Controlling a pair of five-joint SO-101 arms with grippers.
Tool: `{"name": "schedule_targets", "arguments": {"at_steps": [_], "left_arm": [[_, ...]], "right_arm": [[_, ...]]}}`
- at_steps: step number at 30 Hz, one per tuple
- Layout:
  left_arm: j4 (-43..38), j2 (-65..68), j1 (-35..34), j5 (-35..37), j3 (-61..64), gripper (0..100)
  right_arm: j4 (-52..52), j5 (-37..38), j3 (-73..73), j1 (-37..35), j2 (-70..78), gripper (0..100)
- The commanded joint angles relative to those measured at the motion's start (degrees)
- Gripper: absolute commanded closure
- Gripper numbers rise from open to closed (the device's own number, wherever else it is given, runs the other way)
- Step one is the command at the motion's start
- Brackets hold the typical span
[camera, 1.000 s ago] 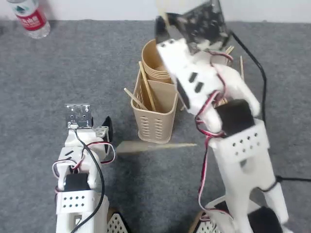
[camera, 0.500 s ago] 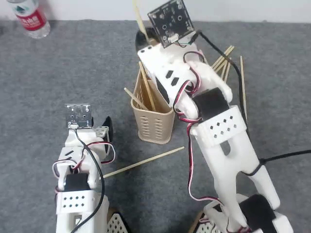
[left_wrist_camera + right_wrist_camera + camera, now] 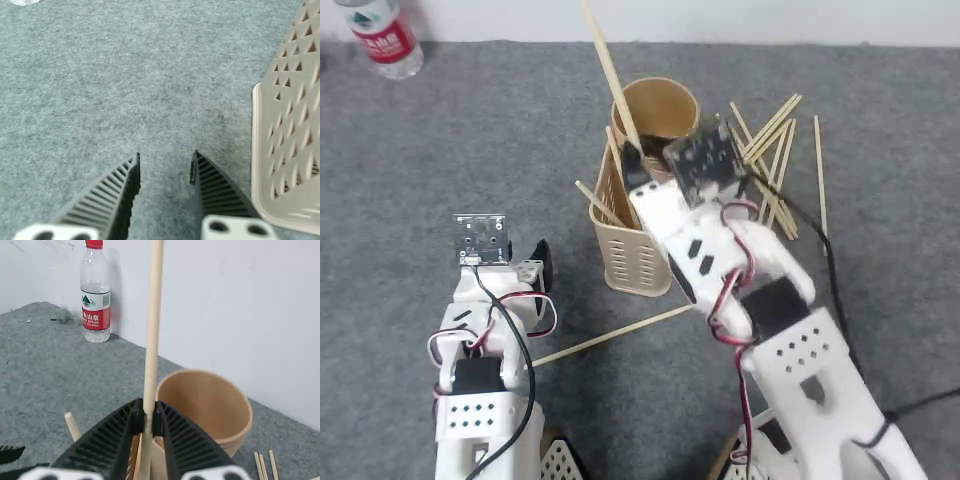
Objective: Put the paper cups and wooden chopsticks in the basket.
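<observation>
Cups (image 3: 660, 106) and chopsticks (image 3: 592, 198) inside basket (image 3: 635, 262)

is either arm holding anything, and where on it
The right end effector pinches a wooden chopstick low on its shaft. The left end effector is open, holding nothing.

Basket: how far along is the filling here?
Done: paper cups and a few chopsticks stand in the basket. In hand: the right claw is shut on one chopstick above it. Remaining: a loose pile beside the basket and one stray stick in front, on the carpet. The left claw is open.
</observation>
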Motion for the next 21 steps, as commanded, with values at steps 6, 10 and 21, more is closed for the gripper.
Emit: {"name": "schedule_targets", "arguments": {"at_steps": [6, 10, 21], "left_arm": [[-0.7, -0.7, 0.4, -0.6, -0.5, 83], [-0.7, -0.7, 0.4, -0.5, -0.5, 83], [-1.5, -0.8, -5.8, 4.4, -1.0, 83]], "right_arm": [[-2.1, -0.3, 1.8, -0.6, -3.6, 94.1], [1.0, -0.3, 1.5, -0.7, -3.6, 74.8], [31.1, 15.4, -16.1, -6.2, -2.7, 80.4]]}}
